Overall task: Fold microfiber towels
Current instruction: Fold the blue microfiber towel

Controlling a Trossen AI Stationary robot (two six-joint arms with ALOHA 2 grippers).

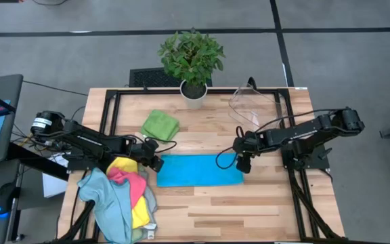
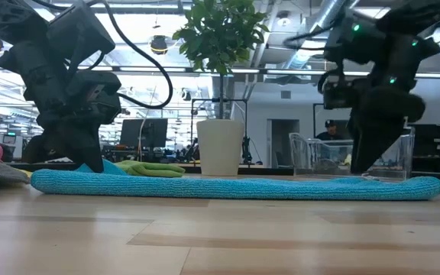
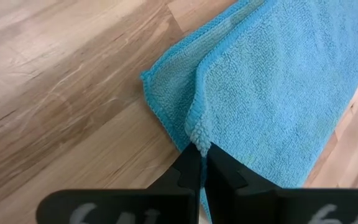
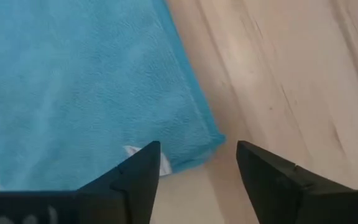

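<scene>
Item, table's left: heap of unfolded microfiber towels (image 1: 124,196), pale teal, pink and yellow, soft and crumpled. Left gripper (image 1: 156,163): jaws together, clamped on the top layer at the left corner of the blue towel (image 1: 198,171), pinching up a small ridge of pile. Blue towel: centre of the wooden table (image 1: 249,210), a flat rectangle already doubled once, looped nap, stitched edges, two layers showing at the pinch. Folded green towel (image 1: 160,125) behind it, near the potted plant (image 1: 191,61). Right gripper (image 1: 243,163): jaws apart over the towel's right corner, holding nothing. Advice: match both corner grips before the next fold; limp cloth sags and skews if lifted unevenly. Clear plastic bin (image 1: 252,105) rear right.
</scene>
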